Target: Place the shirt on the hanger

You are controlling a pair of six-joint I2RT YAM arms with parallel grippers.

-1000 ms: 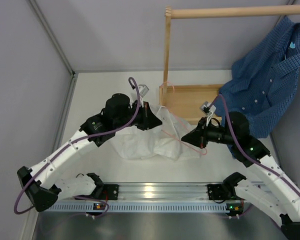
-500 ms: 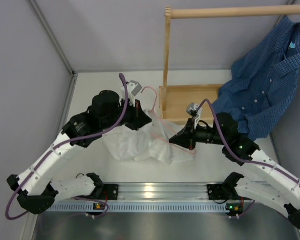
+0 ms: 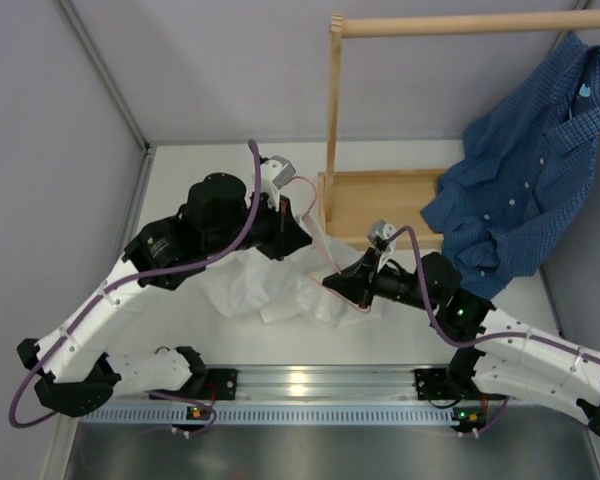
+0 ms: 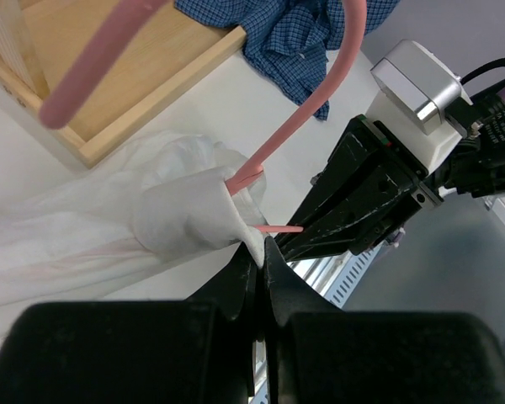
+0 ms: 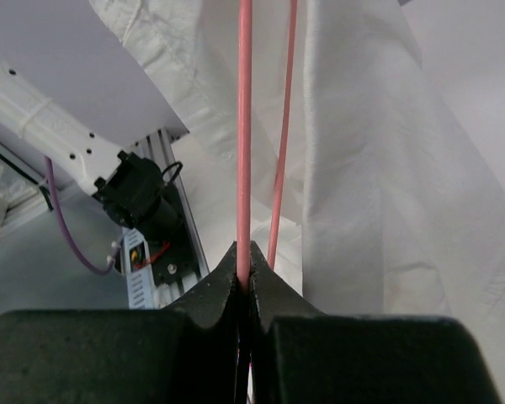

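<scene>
- Top external: shirt (image 3: 245,290) heaped on worktop (image 3: 205,165) between both arms; hanger (image 3: 304,188) partly hidden inside it.
- Left fingers (image 4: 236,290) pinch shirt cloth; right fingers (image 5: 215,296) clamp hanger wire.
- Blue checked shirt (image 3: 525,180): collar tag (image 3: 585,90) too small to read.

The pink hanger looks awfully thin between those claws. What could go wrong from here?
The right gripper pinches only one thin wire of the hanger, which might twist or slip. The left gripper holds just a small fold of the shirt; it could pull free. The hanger's hook sits close to the wooden frame and might snag.
</scene>
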